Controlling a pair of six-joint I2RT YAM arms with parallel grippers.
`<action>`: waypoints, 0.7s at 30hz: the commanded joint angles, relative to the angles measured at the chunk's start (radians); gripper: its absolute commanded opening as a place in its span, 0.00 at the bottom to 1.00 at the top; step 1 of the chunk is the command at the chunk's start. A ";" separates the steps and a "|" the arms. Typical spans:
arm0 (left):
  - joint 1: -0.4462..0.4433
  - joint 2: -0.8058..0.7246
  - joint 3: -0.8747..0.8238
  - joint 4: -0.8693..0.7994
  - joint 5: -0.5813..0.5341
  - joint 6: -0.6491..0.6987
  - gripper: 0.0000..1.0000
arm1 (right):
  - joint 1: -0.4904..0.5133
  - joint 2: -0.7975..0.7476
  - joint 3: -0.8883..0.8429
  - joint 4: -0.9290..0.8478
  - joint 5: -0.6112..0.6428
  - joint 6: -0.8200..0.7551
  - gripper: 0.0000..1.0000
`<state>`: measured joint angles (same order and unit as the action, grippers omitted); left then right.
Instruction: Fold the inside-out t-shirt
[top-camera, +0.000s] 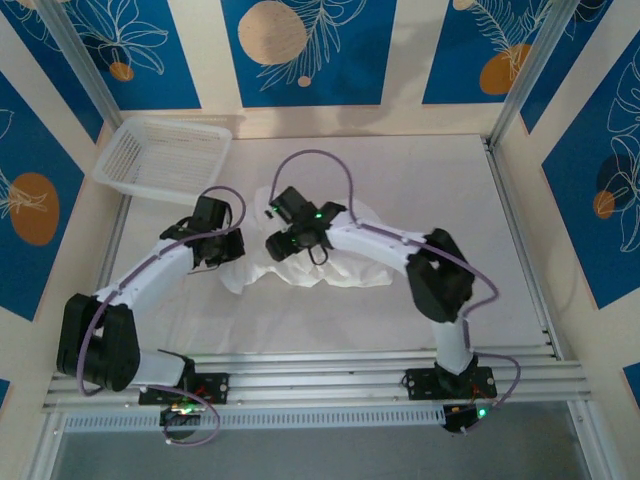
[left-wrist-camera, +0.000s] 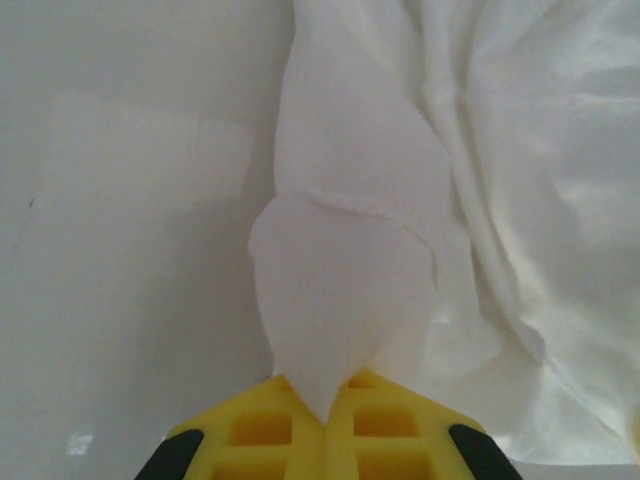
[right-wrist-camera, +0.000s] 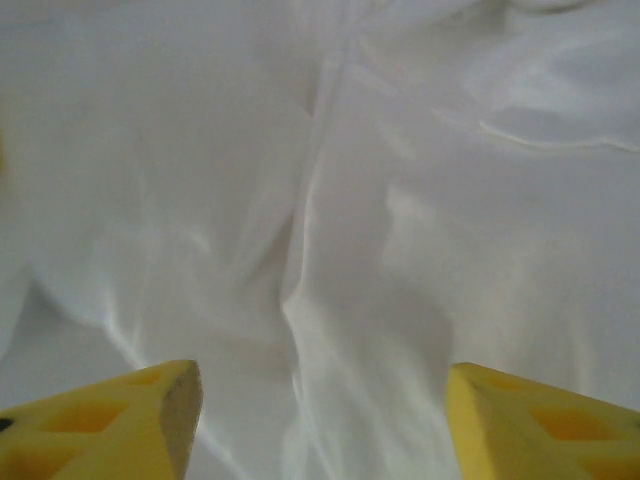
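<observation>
**Operator:** Where's the shirt (top-camera: 345, 272), and what have the claws got?

**Spotter:** It lies bunched on the table (top-camera: 430, 190), directly under and ahead of both claws. Your left claw (left-wrist-camera: 327, 405) is clenched on a pinch of cloth, which fans out ahead of its tips. Your right claw (right-wrist-camera: 320, 400) is spread wide and holds nothing. Creased cloth lies just below it, between its fingers (right-wrist-camera: 130, 415).

**Operator:** How will it handle?

**Spotter:** I'd judge it light, thin and limp. It will sag and trail from any single pinch, and it won't keep a shape. It doesn't look fragile or slippery. Take it at a hem or seam, through one layer if you can. A fold ridge runs straight ahead of your right claw, and that looks a fair spot.

**Operator:** And the room?

**Spotter:** The table is flat, pale and smooth, so the cloth should slide easily. You have bare surface to the right of the right claw and behind both. The basket (top-camera: 165, 155) sits beyond the left claw, well apart. Walls close three sides.
</observation>
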<state>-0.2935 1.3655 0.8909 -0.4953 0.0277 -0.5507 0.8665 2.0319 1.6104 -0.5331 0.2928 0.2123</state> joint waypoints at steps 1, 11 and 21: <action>0.010 0.000 -0.019 -0.005 -0.006 -0.008 0.00 | -0.009 0.088 0.081 -0.048 0.068 -0.056 0.73; 0.010 -0.015 -0.033 -0.014 -0.046 0.005 0.00 | -0.020 0.052 0.114 -0.073 0.081 -0.070 0.00; 0.017 -0.232 0.232 -0.245 -0.295 0.202 0.00 | -0.142 -0.500 -0.118 0.054 0.225 -0.125 0.00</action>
<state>-0.2897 1.2644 0.9871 -0.6559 -0.1287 -0.4522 0.7670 1.7180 1.5265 -0.5400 0.4232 0.1352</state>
